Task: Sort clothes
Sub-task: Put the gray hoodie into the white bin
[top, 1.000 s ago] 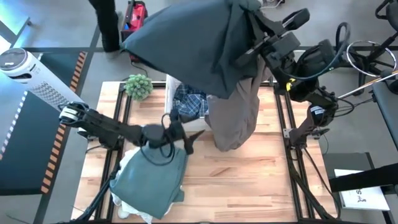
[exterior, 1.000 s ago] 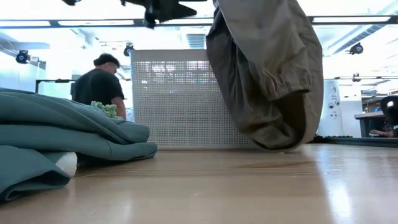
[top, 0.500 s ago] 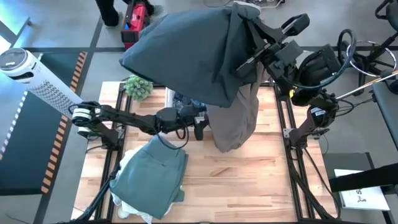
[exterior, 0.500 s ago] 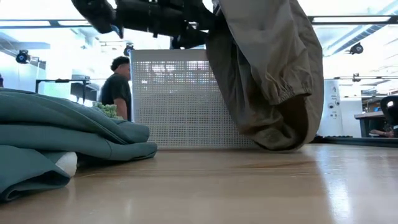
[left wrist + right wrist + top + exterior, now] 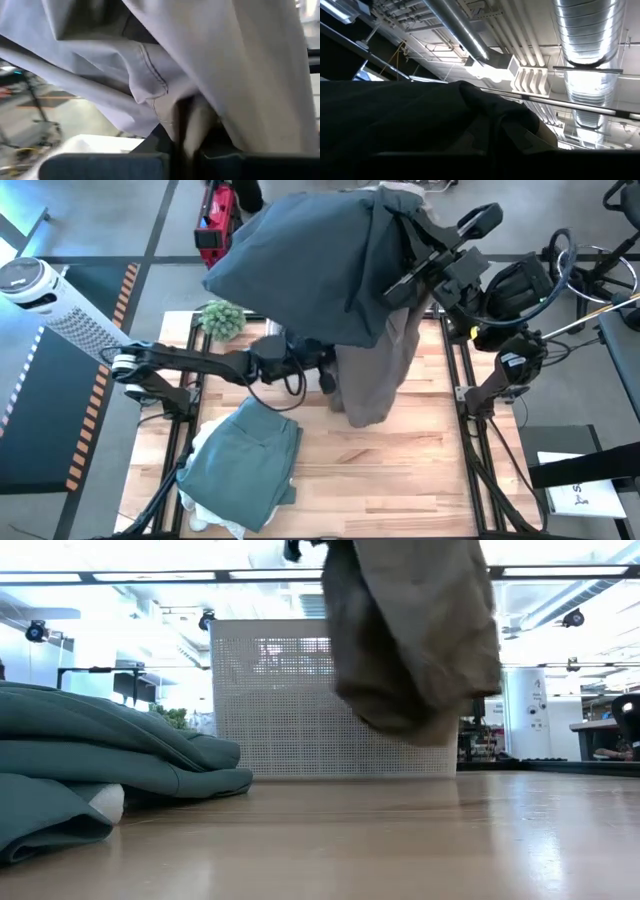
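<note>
The tan and dark grey garment (image 5: 330, 260) hangs from my right gripper (image 5: 400, 265), which is raised high over the table's far middle. Its tan lower part (image 5: 415, 650) hangs clear of the table. My left gripper (image 5: 326, 370) reaches level from the left and is shut on that tan part. The grey-green piece (image 5: 245, 470) lies folded at the near left on a white piece (image 5: 205, 515); it also shows in the low view (image 5: 100, 760). The plaid shirt is hidden. My left gripper pinches a fold of the tan cloth (image 5: 187, 125) between its two fingers, on the hanging part's left side. The fingers come level from the table's left. The cloth hangs past them, clear of the table. My right gripper is shut on the garment's upper end, but the dark grey cloth (image 5: 420, 115) drapes over the fingers and hides the place of contact. The garment hangs below it.
The white perforated bin (image 5: 280, 700) stands at the far middle, behind the hanging garment, its rim (image 5: 272, 330) showing by my left arm. A green spiky plant (image 5: 222, 318) sits at the far left. A white tower fan (image 5: 40, 290) stands off the table's left.
My left gripper has gone from above the grey-green piece toward the table's far right, up to the hanging tan cloth, and has taken hold of it. The garment's lower end, which touched the table, now hangs clear and is drawn a little leftward.
</note>
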